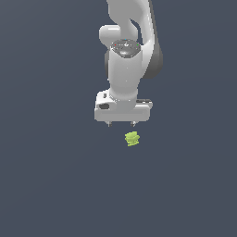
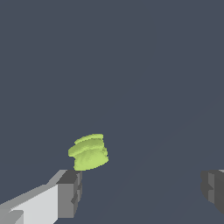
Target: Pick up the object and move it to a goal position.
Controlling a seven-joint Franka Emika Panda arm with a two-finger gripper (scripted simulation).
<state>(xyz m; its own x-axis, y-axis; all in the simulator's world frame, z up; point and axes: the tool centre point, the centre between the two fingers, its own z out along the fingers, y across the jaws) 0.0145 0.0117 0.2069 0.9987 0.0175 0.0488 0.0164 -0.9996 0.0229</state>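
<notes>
1. Jaws spread wide, we grip nothing; our gripper (image 1: 121,124) hangs above the dark counter (image 1: 46,185).
2. We see the lime-green object (image 1: 132,139) lying on the counter, just past one fingertip (image 2: 70,192), outside the gap.
3. Our other finger (image 2: 213,188) stands well apart from it.

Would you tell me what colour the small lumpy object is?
Lime green, with ridged sides; the object shows best in the wrist view.

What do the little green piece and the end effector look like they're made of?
The green piece looks like matte plastic or foam: flat lime color, ridged stacked sides, no shine. The end effector looks like smooth white plastic or painted metal, with darker grey fingertips. Rendered, so uncertain.
</notes>
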